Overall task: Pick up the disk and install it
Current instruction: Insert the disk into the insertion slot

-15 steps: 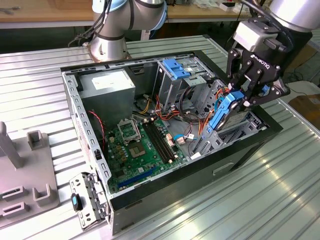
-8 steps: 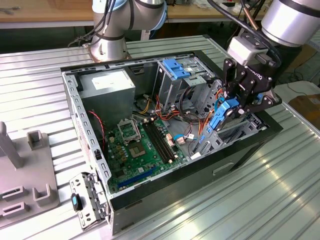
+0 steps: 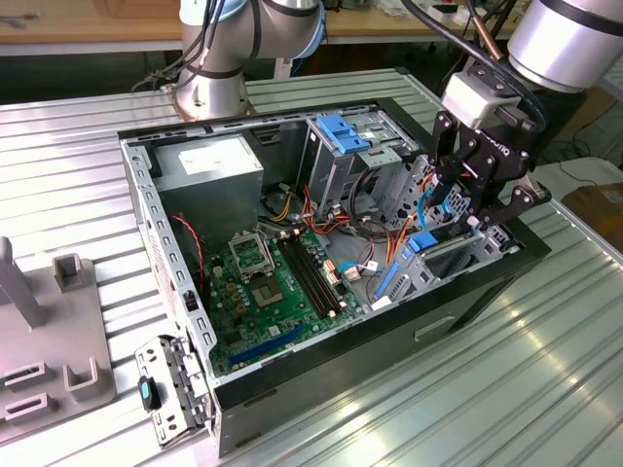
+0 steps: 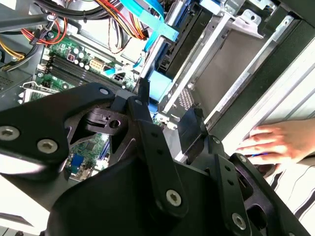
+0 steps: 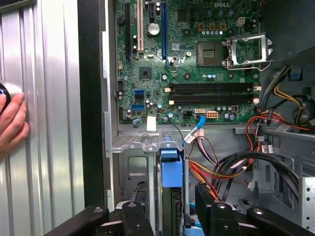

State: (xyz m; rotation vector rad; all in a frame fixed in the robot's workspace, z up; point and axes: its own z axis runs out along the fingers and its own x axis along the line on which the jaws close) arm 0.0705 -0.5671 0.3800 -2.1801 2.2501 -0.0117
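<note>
green motherboard (image 3: 263, 282) lies in the open case (image 3: 146, 195), towards the exterior view's left. further right, the disk (image 3: 421, 243) stands on edge in the drive bay, blue rail uppermost. the gripper (image 3: 469, 214) hangs just over it, fingers (image 5: 134, 216) spread apart either side. a person's hand (image 4: 275, 142) rests on the ribbed table (image 3: 545, 389).

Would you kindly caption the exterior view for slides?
The gripper hovers at the drive bay of the open computer case.

Bright, even light here — white glare streaks the ribbed worktop (image 3: 545, 389) beside the computer case (image 3: 161, 233) — soft shadow pools inside it.
</note>
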